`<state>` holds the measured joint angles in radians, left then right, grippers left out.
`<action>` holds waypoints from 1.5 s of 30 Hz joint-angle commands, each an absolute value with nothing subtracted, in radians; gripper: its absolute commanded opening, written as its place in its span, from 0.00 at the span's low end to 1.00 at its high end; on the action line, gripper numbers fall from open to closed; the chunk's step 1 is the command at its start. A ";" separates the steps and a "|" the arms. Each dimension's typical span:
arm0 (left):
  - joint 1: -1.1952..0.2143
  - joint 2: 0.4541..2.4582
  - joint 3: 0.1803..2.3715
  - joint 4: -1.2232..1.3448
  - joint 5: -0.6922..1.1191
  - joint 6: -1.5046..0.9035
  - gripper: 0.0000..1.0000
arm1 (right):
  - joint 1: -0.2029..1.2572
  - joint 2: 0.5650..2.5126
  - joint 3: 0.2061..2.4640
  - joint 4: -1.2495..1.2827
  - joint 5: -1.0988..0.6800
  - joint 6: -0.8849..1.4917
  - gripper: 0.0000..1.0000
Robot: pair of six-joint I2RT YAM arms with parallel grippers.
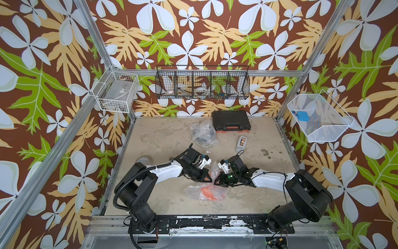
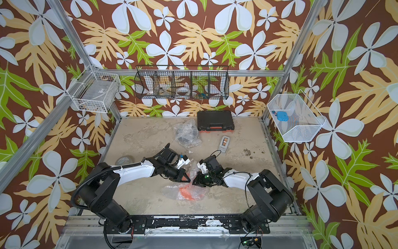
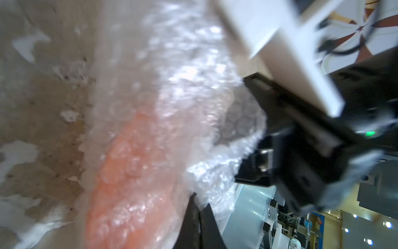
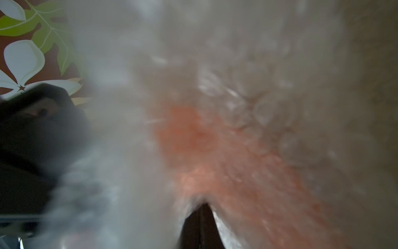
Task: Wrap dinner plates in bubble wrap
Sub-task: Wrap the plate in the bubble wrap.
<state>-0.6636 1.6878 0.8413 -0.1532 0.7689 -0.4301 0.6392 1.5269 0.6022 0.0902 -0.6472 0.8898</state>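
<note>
The orange dinner plate (image 1: pixel 207 193) (image 2: pixel 187 193) lies at the front middle of the table under a crinkled sheet of bubble wrap (image 1: pixel 193 189). My left gripper (image 1: pixel 211 180) (image 3: pixel 199 204) and right gripper (image 1: pixel 215 182) (image 4: pixel 203 207) meet tip to tip just above the plate's far edge. Each is shut on a pinch of the bubble wrap (image 3: pixel 211 172), and a fold of it stands up between them. Both wrist views show the orange plate (image 3: pixel 133 172) (image 4: pixel 215 161) blurred through the plastic. A black plate bundled in bubble wrap (image 1: pixel 203 133) lies further back.
A black tool case (image 1: pixel 231 120) stands at the back wall. A grey tape dispenser (image 1: pixel 241 143) lies right of centre, and a roll of clear tape (image 1: pixel 143 160) sits by the left arm. Wire baskets (image 1: pixel 202 86) hang on the walls.
</note>
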 commanded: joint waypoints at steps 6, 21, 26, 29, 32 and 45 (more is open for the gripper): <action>-0.677 1.834 0.860 -0.236 0.682 -0.315 0.00 | 0.613 1.432 0.632 -0.035 -0.511 0.871 0.00; -0.676 1.816 0.868 -0.253 0.684 -0.309 0.00 | 0.663 1.516 0.747 -0.102 -0.615 0.830 0.40; -0.676 1.800 0.862 -0.251 0.666 -0.321 0.08 | 0.663 1.433 0.738 -0.196 -0.556 0.815 0.00; -0.675 1.779 0.866 -0.253 0.657 -0.329 0.08 | 0.666 1.347 0.670 -0.237 -0.568 0.821 0.00; -0.675 1.773 0.877 -0.258 0.666 -0.329 0.09 | 0.689 1.305 0.573 -0.209 -0.587 0.860 0.00; -0.676 1.687 0.947 -0.304 0.682 -0.344 0.02 | 0.719 1.351 0.574 -0.166 -0.533 0.844 0.00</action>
